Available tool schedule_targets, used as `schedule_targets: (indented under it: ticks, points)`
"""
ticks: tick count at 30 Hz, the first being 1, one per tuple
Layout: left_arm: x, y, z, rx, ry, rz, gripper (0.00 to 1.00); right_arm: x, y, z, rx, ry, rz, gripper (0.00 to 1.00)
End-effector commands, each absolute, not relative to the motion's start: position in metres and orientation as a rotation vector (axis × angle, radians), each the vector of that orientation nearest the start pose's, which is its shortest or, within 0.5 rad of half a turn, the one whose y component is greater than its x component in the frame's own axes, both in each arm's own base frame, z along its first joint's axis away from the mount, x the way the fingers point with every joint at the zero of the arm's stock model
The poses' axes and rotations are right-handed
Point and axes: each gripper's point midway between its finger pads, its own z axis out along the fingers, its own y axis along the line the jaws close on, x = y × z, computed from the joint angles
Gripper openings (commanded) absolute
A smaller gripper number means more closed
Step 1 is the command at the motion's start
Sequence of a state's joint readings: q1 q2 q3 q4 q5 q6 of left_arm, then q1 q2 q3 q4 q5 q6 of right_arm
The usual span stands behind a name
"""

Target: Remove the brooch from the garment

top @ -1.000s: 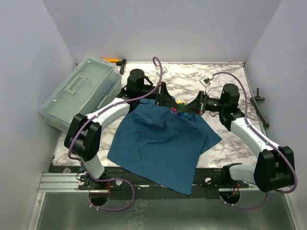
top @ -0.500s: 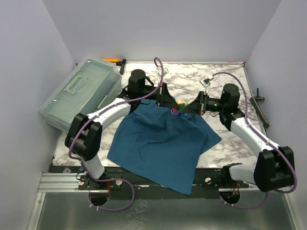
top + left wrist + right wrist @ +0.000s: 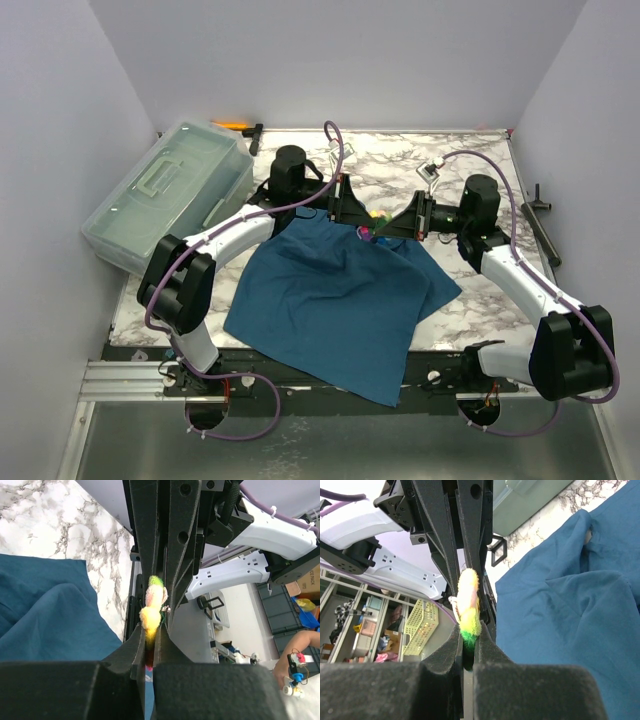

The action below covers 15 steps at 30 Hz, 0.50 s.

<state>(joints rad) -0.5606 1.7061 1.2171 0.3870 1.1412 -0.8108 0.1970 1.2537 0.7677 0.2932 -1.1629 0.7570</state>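
**Both claws closed on the brooch above the garment**

Since the earlier frames the left claw [image 3: 355,213] has been drawn nearly closed and nudged slightly towards the right claw [image 3: 395,228]. Nothing else is seen to have shifted.

Nearest the arm bases, the garment [image 3: 330,290] is spread over the table [image 3: 400,165], with its near corner hung over the edge. Farther in, the two claws meet tip to tip in the air.

The brooch [image 3: 372,225] is held there between them, well above the cloth. In the left wrist view its yellow tuft [image 3: 152,611] is pinched in the narrow gap of the left claw [image 3: 149,639]. In the right wrist view its green end [image 3: 469,625] is clamped in the tightly closed right claw [image 3: 468,641].

The opposed grip is judged to be so arranged that one half of the brooch can be steadied while the other is pulled away. Whether the pin is already clear of the cloth cannot be told.

Beyond lies bare marble. A plastic box [image 3: 165,190] is set at the far left and an orange-handled tool [image 3: 235,125] behind it, both well apart from the work.
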Motion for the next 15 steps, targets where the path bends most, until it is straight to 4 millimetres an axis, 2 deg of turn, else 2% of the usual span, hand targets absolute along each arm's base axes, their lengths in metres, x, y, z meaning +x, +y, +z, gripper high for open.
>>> schedule_targets:
  ticks: [1, 5, 10, 15]
  points:
    - [0.254, -0.371, 0.285, 0.867, 1.812, -1.896, 0.00, 0.258, 0.226, 0.253, -0.416, 1.919, 1.633, 0.03]
    - [0.258, -0.368, 0.285, 0.834, 1.817, -1.877, 0.00, 0.264, 0.222, 0.246, -0.428, 1.978, 1.537, 0.25]
    - [0.279, -0.360, 0.282, 0.711, 1.853, -1.825, 0.00, 0.268, 0.213, 0.248, -0.448, 2.001, 1.451, 0.33]
    - [0.287, -0.358, 0.277, 0.659, 1.891, -1.763, 0.00, 0.272, 0.204, 0.249, -0.417, 2.014, 1.418, 0.43]
